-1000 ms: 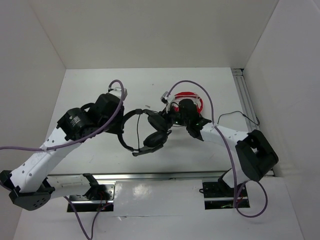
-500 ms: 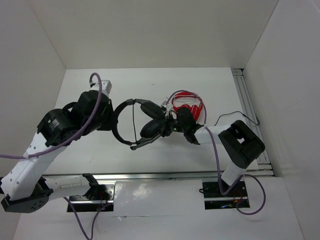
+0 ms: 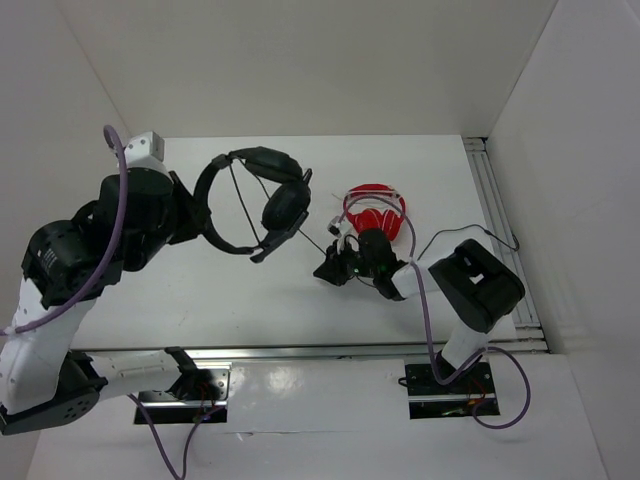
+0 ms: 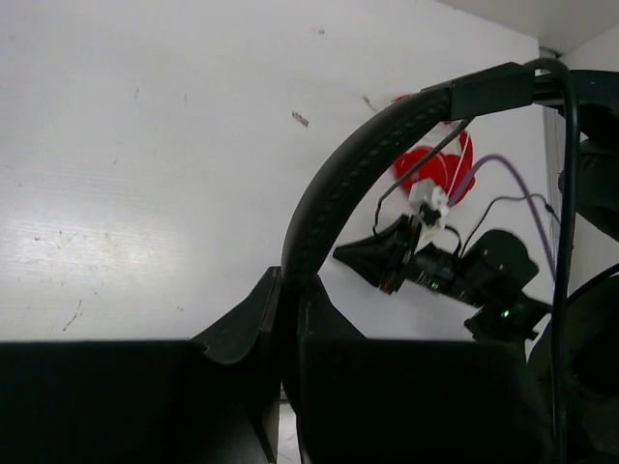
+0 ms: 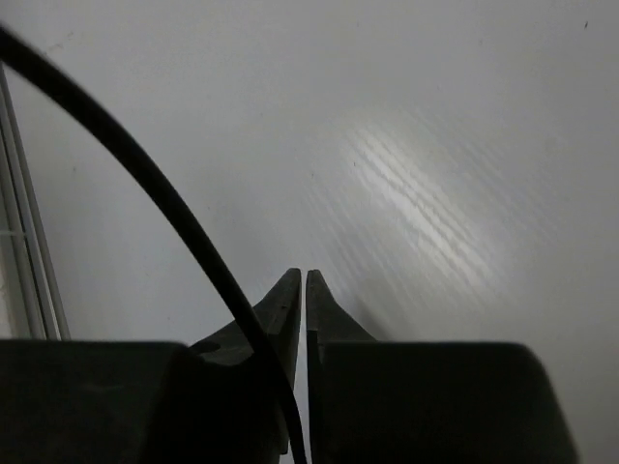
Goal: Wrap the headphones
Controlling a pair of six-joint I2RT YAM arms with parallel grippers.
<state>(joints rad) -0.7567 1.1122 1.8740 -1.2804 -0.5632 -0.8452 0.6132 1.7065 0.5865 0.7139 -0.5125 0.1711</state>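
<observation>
- Since a second ago the left arm has swung up and away to the left. It has carried the headphones [image 3: 250, 200] off from the right gripper [image 3: 322, 270], which then sat right against the earcups. The right arm has folded back toward its base, and its jaws have drawn in.
- Top view: the left gripper [image 3: 197, 212] grasps the headband at its left bend and holds the headphones over the left-centre of the table [image 3: 420, 170]. Both earcups hang to the right of the grip. The thin cable [image 3: 310, 238] runs from the lower earcup down and right to the right gripper. That gripper sits low, just in front of the red headphones [image 3: 375, 212] lying on the table.
- Left wrist view: the fingers are clenched on the headband [image 4: 358, 164], which arches up and to the right from between them. Below it lie the red headphones, with the right gripper just beside them.
- Right wrist view: the fingers [image 5: 285, 300] stand almost together, with only a thin slit between the tips. The cable crosses from the upper left over the left finger, down toward the base of the slit. I cannot tell whether it is pinched there.
</observation>
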